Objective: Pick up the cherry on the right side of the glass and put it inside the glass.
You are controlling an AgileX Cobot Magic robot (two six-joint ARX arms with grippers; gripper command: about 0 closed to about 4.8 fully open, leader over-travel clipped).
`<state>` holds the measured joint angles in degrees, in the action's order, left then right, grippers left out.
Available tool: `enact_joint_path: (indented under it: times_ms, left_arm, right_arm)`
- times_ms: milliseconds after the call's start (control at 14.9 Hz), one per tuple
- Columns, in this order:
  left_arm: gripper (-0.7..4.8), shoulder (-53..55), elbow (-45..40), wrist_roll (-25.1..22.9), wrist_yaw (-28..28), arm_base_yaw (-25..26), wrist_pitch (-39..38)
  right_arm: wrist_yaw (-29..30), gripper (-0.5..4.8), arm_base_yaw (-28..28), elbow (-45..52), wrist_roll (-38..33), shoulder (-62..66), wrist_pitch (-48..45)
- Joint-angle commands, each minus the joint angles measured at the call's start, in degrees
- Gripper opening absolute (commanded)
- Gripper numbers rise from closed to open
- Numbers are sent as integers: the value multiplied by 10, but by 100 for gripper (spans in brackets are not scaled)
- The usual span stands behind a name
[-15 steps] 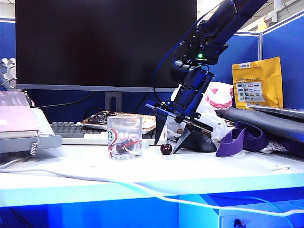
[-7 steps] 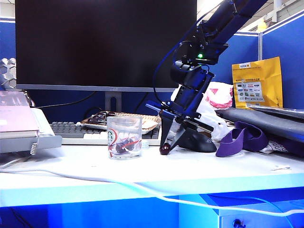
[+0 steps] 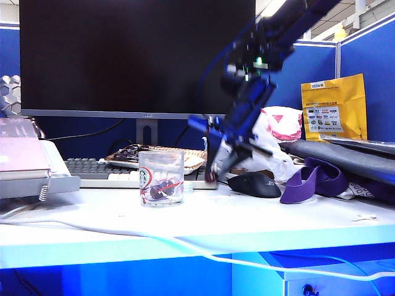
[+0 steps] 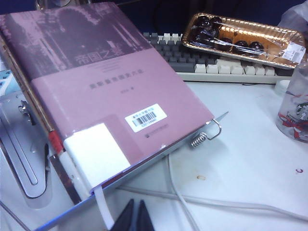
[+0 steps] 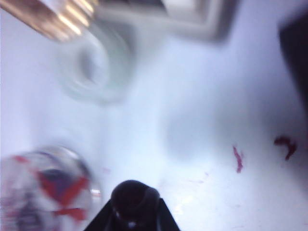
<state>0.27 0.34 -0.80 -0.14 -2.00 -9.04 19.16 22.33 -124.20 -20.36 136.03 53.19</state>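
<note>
The glass (image 3: 162,179), a short clear tumbler with a green logo and red marks, stands on the white desk; it also shows at the edge of the left wrist view (image 4: 294,113). My right gripper (image 3: 213,175) hangs blurred just right of the glass, above the desk. In the right wrist view my right gripper (image 5: 135,208) is shut on the dark round cherry (image 5: 134,193), with the glass (image 5: 45,187) blurred beside it. My left gripper (image 4: 136,217) is shut with nothing in it, low over the desk near a pink book (image 4: 96,86).
A black mouse (image 3: 254,184) lies right of the gripper, with a purple cloth (image 3: 311,179) beyond it. Behind the glass are a keyboard (image 3: 99,168), a tray of dark fruit (image 4: 240,36) and a monitor (image 3: 136,55). A white cable (image 3: 185,246) runs along the desk front.
My right gripper closed on the cherry where it lay on the desk and has lifted it up off the surface. The left arm has not moved.
</note>
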Motion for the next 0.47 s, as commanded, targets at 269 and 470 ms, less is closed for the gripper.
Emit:
enact_joint_path:
  times_ms: [269,470]
  left_arm:
    - [-5,-2,0,-2,2,0,-7]
    - [-5,-2,0,-2,2,0,-7]
  right_arm:
    - [0,115,-6,-121,12,-3,83]
    - [28,115,-6,-185,26,-3,143]
